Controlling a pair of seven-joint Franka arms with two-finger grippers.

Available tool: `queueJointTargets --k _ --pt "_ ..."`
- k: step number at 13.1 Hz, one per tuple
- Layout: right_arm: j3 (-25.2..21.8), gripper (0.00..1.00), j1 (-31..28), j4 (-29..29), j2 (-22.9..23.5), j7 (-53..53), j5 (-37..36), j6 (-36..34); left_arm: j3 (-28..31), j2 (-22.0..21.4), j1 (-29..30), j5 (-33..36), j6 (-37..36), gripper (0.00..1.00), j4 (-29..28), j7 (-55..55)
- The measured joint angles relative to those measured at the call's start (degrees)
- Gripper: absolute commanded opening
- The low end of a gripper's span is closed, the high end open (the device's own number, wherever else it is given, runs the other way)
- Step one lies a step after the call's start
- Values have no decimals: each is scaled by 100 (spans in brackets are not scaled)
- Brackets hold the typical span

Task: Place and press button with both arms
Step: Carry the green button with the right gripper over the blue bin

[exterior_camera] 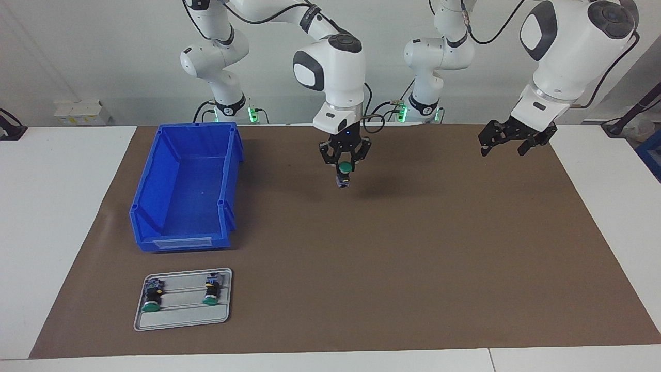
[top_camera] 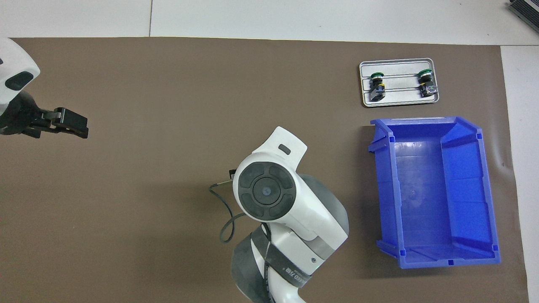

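My right gripper (exterior_camera: pixel 345 164) hangs over the middle of the brown mat (exterior_camera: pixel 413 258), shut on a green-capped button (exterior_camera: pixel 343 180) whose blue-and-yellow block points down. The overhead view hides this gripper and the button under the right arm's white wrist (top_camera: pixel 269 189). My left gripper (exterior_camera: pixel 505 149) is open and holds nothing. It waits in the air over the mat near the left arm's end of the table, and its black fingers (top_camera: pixel 71 125) also show from above.
A grey tray (exterior_camera: pixel 181 318) (top_camera: pixel 400 101) holds two more green-capped buttons (exterior_camera: pixel 152 297) (exterior_camera: pixel 211 292). It lies at the right arm's end, farther from the robots than the blue bin (exterior_camera: pixel 188 186) (top_camera: pixel 433 189).
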Motion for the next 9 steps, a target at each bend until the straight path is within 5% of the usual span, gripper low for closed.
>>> queueJointTargets --k 9 --pt "-8 0 -2294 -235 -751 -5015 635 -907 0 -1 0 0 0 100 -3 0"
